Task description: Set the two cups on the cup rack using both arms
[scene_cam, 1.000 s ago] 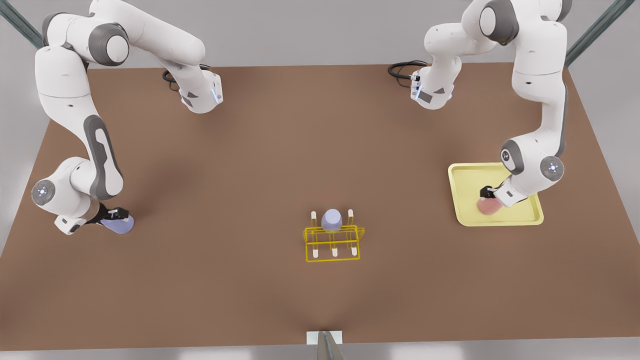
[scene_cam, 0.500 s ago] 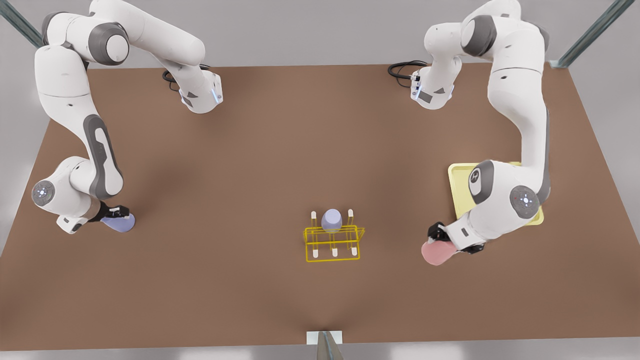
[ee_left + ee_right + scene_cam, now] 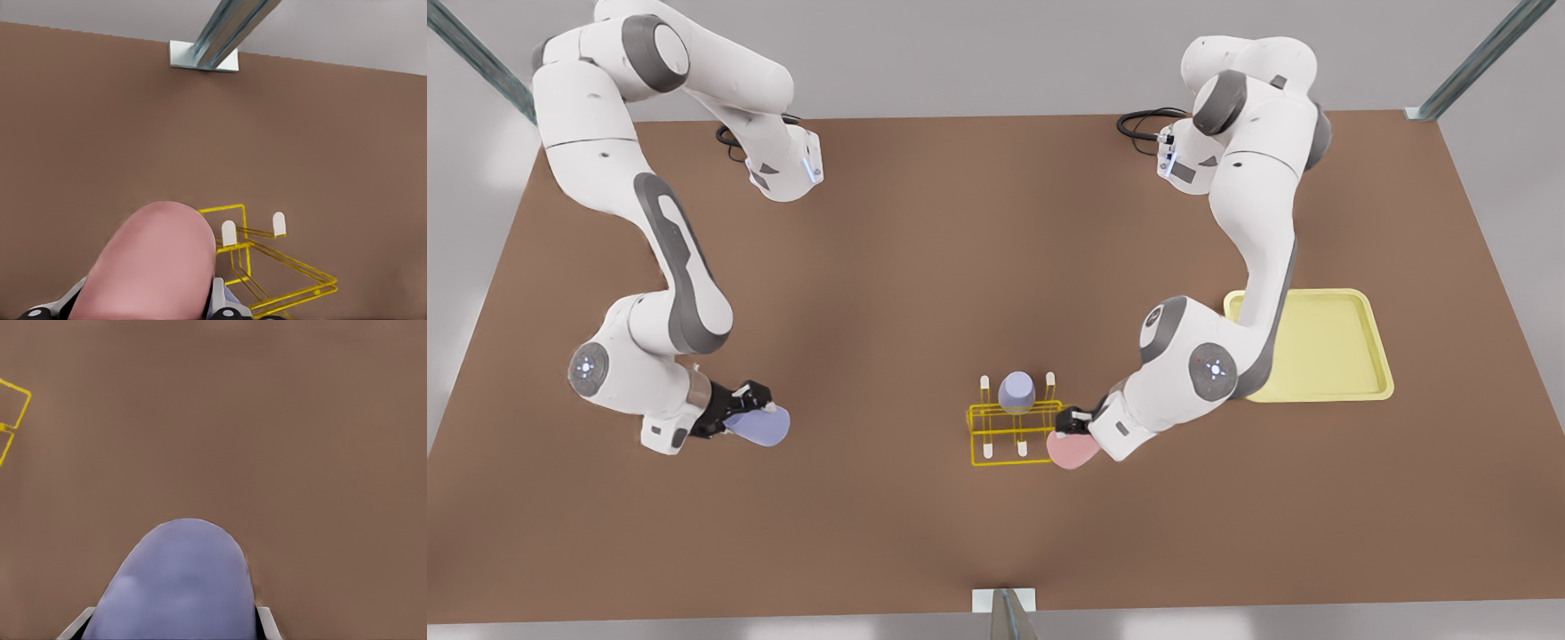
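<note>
My left gripper (image 3: 1069, 428) is shut on the salmon pink cup (image 3: 1073, 451) (image 3: 150, 267) at the yellow wire cup rack's (image 3: 1018, 428) (image 3: 267, 267) front corner on the front view's right. The cup hangs beside the rack's white-tipped pegs (image 3: 229, 232). An identical lavender cup (image 3: 1016, 391) sits upside down on a back peg. My right gripper (image 3: 749, 411) is shut on the pale lavender-blue cup (image 3: 758, 428) (image 3: 177, 587), well out toward the front view's left of the rack. A corner of the rack (image 3: 13, 410) shows far off in the right wrist view.
A pale-yellow rimmed tray (image 3: 1325, 347) lies bare at the front view's right. A metal post on a white foot (image 3: 1005, 609) (image 3: 203, 57) stands at the table's near edge, in line with the rack. Black cables (image 3: 1143, 120) lie by the arm bases.
The left gripper carried the pink cup from the tray across to the rack's corner. The right gripper lifted the lavender-blue cup and moved it some way toward the rack.
</note>
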`<state>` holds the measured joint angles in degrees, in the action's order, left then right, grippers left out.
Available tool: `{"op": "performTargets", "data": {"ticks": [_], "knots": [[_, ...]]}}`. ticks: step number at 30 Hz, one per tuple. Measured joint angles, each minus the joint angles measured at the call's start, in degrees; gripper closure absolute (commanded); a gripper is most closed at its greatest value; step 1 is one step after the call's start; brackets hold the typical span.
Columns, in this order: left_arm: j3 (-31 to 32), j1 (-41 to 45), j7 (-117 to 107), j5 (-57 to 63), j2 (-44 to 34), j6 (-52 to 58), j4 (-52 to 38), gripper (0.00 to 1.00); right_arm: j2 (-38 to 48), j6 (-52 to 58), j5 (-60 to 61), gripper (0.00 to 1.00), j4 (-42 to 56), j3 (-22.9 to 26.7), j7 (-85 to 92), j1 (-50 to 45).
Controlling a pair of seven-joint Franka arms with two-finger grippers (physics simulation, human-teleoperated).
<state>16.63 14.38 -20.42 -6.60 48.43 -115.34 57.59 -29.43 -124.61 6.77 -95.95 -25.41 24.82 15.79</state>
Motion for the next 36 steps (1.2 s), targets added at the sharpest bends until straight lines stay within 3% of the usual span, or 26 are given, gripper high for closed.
{"op": "performTargets", "data": {"ticks": [7, 8, 13, 17, 20, 22, 24, 36], "knots": [[-0.2, 1.5, -8.0, 0.2, 2.9, -1.4, 0.0, 0.15, -9.7, 1.7, 2.2, 0.15, 19.7, -1.3, -12.9, -15.8], [-0.2, 1.6, -8.9, 0.2, 3.1, -1.7, 0.0, 0.0, -10.9, 1.8, 2.2, 0.15, 21.7, -1.4, -14.8, -16.8], [-0.3, 1.8, -12.6, 0.2, 3.1, -2.5, 0.0, 0.0, -18.3, -0.2, 2.2, 0.14, 30.1, -1.0, -23.5, -21.7], [-4.3, -2.5, -14.5, 3.9, -4.9, 4.5, -0.4, 0.0, -24.4, -2.3, 2.3, 0.14, 37.0, -1.1, -29.2, -24.5], [-4.8, -11.4, -11.6, 8.0, -11.6, 14.1, -0.2, 0.0, -26.2, -3.7, 2.5, 0.14, 38.4, -1.6, -32.7, -25.2], [-7.2, -11.8, -7.8, 11.2, -23.7, 17.6, 14.3, 0.0, -26.9, -4.6, 2.6, 0.14, 38.6, -2.0, -34.8, -26.0], [-9.2, -9.7, -4.4, 12.9, -30.2, 19.4, 22.0, 0.0, -27.3, -5.3, 2.7, 0.14, 38.6, -2.0, -36.6, -26.4], [-9.4, -9.5, 9.8, 10.9, -31.0, 26.2, 24.1, 0.0, -27.4, -6.3, 2.8, 0.14, 37.6, -3.5, -44.1, -26.5]]}}
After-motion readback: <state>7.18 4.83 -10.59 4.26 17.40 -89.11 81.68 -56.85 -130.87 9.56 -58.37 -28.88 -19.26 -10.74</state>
